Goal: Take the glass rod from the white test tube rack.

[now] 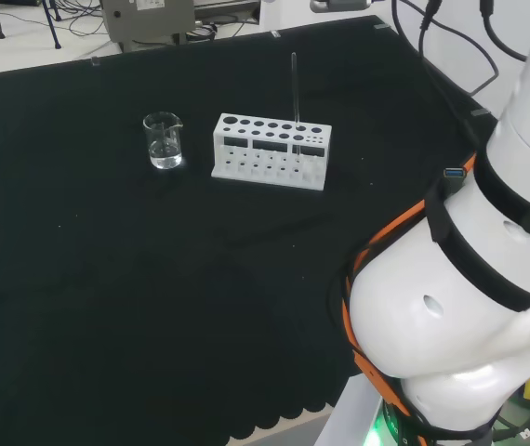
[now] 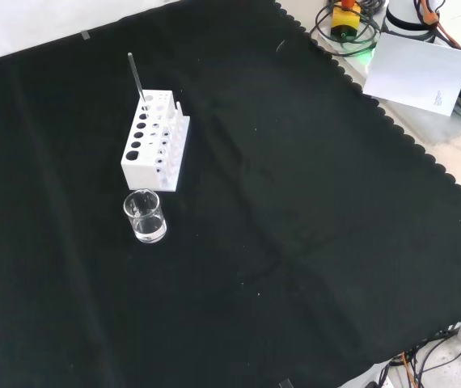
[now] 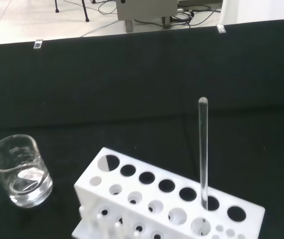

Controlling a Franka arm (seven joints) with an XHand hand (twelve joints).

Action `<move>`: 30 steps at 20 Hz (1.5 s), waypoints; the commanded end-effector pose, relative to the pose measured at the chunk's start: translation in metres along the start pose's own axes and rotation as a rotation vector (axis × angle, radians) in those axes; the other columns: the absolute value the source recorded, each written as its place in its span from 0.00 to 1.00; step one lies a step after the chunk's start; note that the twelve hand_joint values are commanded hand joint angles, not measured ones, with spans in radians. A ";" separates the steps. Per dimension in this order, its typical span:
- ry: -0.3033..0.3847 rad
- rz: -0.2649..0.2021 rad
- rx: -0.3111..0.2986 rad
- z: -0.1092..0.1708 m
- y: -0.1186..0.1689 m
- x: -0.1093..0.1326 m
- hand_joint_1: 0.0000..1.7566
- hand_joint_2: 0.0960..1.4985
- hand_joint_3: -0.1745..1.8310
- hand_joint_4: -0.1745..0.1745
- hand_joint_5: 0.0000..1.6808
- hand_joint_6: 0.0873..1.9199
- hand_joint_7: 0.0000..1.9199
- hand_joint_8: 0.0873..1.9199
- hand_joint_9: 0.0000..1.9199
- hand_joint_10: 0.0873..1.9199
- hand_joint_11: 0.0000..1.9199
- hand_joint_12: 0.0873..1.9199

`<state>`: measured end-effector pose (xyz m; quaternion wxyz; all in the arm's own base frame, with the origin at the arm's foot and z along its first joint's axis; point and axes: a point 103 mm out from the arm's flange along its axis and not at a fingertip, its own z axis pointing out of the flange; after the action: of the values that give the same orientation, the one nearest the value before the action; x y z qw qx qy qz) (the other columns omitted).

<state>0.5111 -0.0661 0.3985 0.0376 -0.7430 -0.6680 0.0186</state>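
Plainly, the thin clear glass rod [image 1: 294,93] stands upright in a hole of the white plastic test tube rack [image 1: 271,150], near the rack's right end in the head view and at its far end in the front view [image 2: 136,77]. The hole keeps it vertical, so most of its length rises free above the rack top, which leaves a long bare shaft to take hold of. In the wrist view the rod [image 3: 203,149] rises from a hole in the back row, one hole in from the rack's end, with its rounded tip well above the rack [image 3: 172,199].

A small clear glass beaker [image 1: 164,140] stands just beside the rack's other end, apart from it, so it lies on the side away from the rod. The black cloth [image 1: 107,279] around the rack is otherwise bare, and the bench's edges are well apart from it. A straight upward lift looks unobstructed, and I judge an approach from the rod's end of the rack would keep clear of the beaker.

Whether the hand is released or clenched I cannot tell; the rod sits untouched, so the task is not yet begun
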 end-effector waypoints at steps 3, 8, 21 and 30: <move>0.005 0.010 -0.038 0.019 0.043 -0.026 0.33 0.58 0.30 0.09 0.07 0.00 0.01 0.36 0.13 0.44 0.01 0.75; 0.014 0.009 -0.041 0.033 0.052 -0.037 0.34 0.57 0.31 0.03 0.12 0.00 0.10 0.43 0.24 0.45 0.10 0.74; 0.025 -0.004 -0.034 0.065 0.075 -0.041 0.35 0.58 0.31 0.00 0.22 0.16 0.28 0.49 0.37 0.48 0.25 0.70; 0.007 -0.020 -0.002 0.090 0.072 -0.030 0.36 0.58 0.32 0.00 0.16 0.44 0.34 0.54 0.43 0.52 0.33 0.69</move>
<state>0.5751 -0.1071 0.3123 0.0377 -0.7395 -0.6721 0.0074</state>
